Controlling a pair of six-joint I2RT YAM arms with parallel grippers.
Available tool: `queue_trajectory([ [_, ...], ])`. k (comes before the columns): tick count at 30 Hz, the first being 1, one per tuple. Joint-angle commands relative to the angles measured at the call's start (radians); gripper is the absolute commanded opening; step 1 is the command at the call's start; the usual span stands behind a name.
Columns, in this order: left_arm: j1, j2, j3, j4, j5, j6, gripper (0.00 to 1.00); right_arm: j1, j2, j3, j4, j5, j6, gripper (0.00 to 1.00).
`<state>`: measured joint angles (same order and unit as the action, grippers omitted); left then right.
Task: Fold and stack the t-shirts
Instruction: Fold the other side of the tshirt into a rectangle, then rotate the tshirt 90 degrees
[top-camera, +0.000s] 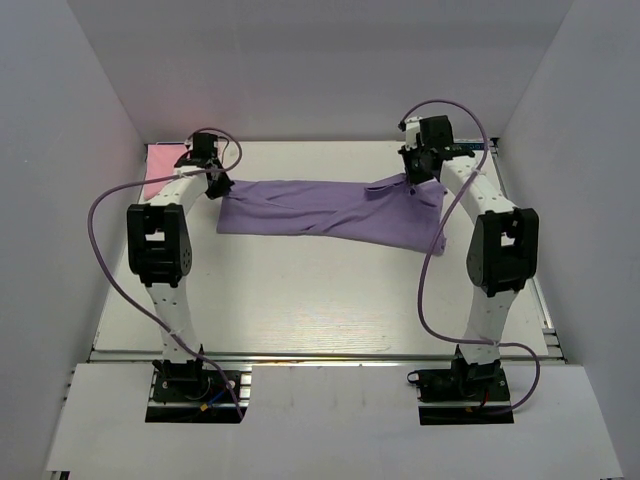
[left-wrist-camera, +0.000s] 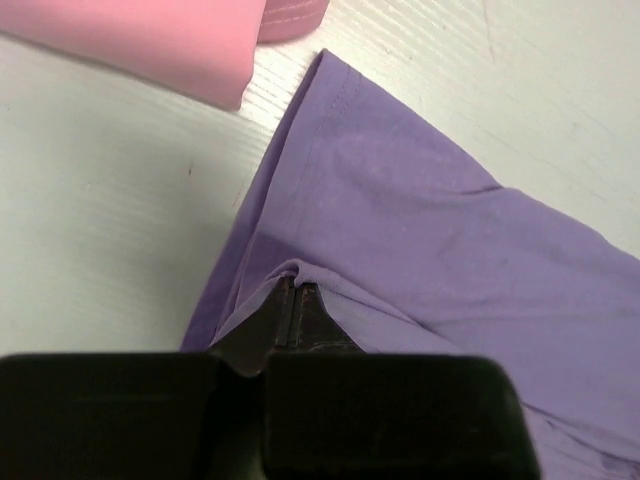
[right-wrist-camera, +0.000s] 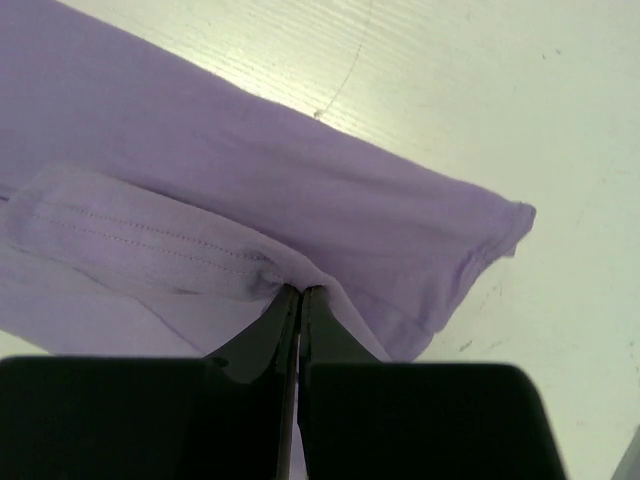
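A white desk (top-camera: 320, 300) is seen from above, with two robot arms reaching from its near edge toward the far side. A lavender t-shirt (top-camera: 320, 212) lies stretched in a long, wrinkled band across the far half of the desk, running from the left hand (top-camera: 213, 182) to the right hand (top-camera: 420, 180), so each hand sits at one end of the band. The left hand is clenched on the cloth: in its wrist view the two black fingertips press together with a small ridge of lavender fabric pinched between them, just inside a hemmed edge of the shirt. The right hand is likewise clenched on the shirt, its fingertips closed on a fold beside a stitched hem, with a sleeve end lying on the desk just beyond it. A pink t-shirt (top-camera: 158, 172) lies in the far left corner of the desk, beyond the left hand and just beside the lavender shirt's corner.
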<state>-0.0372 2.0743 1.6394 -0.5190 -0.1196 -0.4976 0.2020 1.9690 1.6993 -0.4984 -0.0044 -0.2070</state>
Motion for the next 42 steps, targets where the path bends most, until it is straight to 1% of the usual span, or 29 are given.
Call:
queue_trajectory([
  [1,0.007,0.041,0.069,-0.027,-0.023,0.005,0.0,-0.01,0.047,0.084,0.021,-0.037,-0.023,0.0],
  [3,0.007,0.062,0.079,-0.038,-0.023,0.005,0.0,-0.013,0.096,0.106,0.024,-0.034,-0.026,0.0],
  [4,0.007,0.063,0.089,-0.038,-0.023,0.005,0.07,-0.015,0.108,0.143,0.018,-0.023,-0.029,0.0],
  [6,0.007,0.072,0.089,-0.024,-0.034,-0.004,0.1,-0.016,0.161,0.184,0.021,-0.022,-0.049,0.0],
  [7,0.007,0.072,0.089,-0.003,-0.043,-0.004,0.3,-0.016,0.177,0.21,0.035,-0.016,-0.069,0.0],
  [8,0.007,0.061,0.08,0.011,-0.052,-0.004,0.45,-0.016,0.224,0.226,0.046,-0.02,-0.084,0.04],
  [9,0.007,0.061,0.08,0.011,-0.052,-0.004,0.83,-0.016,0.238,0.256,0.058,-0.035,-0.098,0.09],
  [10,0.007,0.052,0.08,0.02,-0.052,-0.004,1.0,-0.018,0.275,0.305,0.055,-0.023,-0.109,0.21],
  [11,0.007,0.052,0.094,0.02,-0.052,-0.004,1.0,-0.015,0.313,0.374,0.029,-0.011,-0.117,0.35],
  [12,0.007,0.043,0.105,0.02,-0.052,-0.004,1.0,-0.013,0.329,0.404,0.012,0.0,-0.114,0.46],
  [13,0.007,0.029,0.105,0.02,-0.052,0.007,1.0,-0.013,0.355,0.466,-0.015,0.035,-0.105,0.77],
  [14,0.007,0.02,0.105,0.02,-0.052,0.007,1.0,-0.012,0.363,0.476,-0.019,0.043,-0.086,0.9],
  [17,0.007,-0.019,0.115,0.03,-0.043,0.033,1.0,-0.016,0.328,0.441,0.0,0.073,-0.04,0.9],
  [18,0.007,-0.028,0.115,0.043,-0.022,0.042,1.0,-0.016,0.283,0.427,0.009,0.079,-0.016,0.9],
  [20,-0.003,-0.039,0.115,0.043,-0.011,0.065,1.0,-0.015,0.252,0.364,0.009,0.08,0.004,0.9],
  [21,-0.013,-0.048,0.115,0.043,0.015,0.082,1.0,-0.013,0.193,0.346,0.006,0.078,0.041,0.9],
  [22,-0.013,-0.048,0.115,0.043,0.037,0.096,1.0,-0.013,0.174,0.298,0.001,0.07,0.056,0.9],
  [23,-0.013,-0.057,0.115,0.068,0.114,0.106,1.0,-0.015,0.131,0.246,0.0,0.014,0.102,0.9],
  [25,-0.023,-0.057,0.076,0.103,0.21,0.134,1.0,-0.009,0.058,0.156,0.012,-0.121,0.127,0.9],
  [26,-0.023,-0.057,0.065,0.132,0.277,0.143,1.0,-0.007,0.044,0.066,0.035,-0.199,0.141,0.9],
  [30,-0.067,-0.057,0.013,0.174,0.353,0.156,1.0,-0.001,0.01,-0.039,0.073,-0.369,0.167,0.9],
  [33,-0.089,-0.025,-0.004,0.183,0.379,0.165,1.0,0.01,0.053,-0.035,0.07,-0.391,0.185,0.9],
  [37,-0.11,0.017,-0.015,0.159,0.373,0.174,1.0,0.02,0.158,0.043,0.055,-0.407,0.199,0.9],
  [39,-0.11,0.029,-0.029,0.159,0.373,0.174,1.0,0.03,0.198,0.068,0.058,-0.37,0.245,0.9],
  [42,-0.11,0.029,-0.085,0.14,0.354,0.185,1.0,0.028,0.255,0.124,0.11,-0.238,0.297,0.9],
])
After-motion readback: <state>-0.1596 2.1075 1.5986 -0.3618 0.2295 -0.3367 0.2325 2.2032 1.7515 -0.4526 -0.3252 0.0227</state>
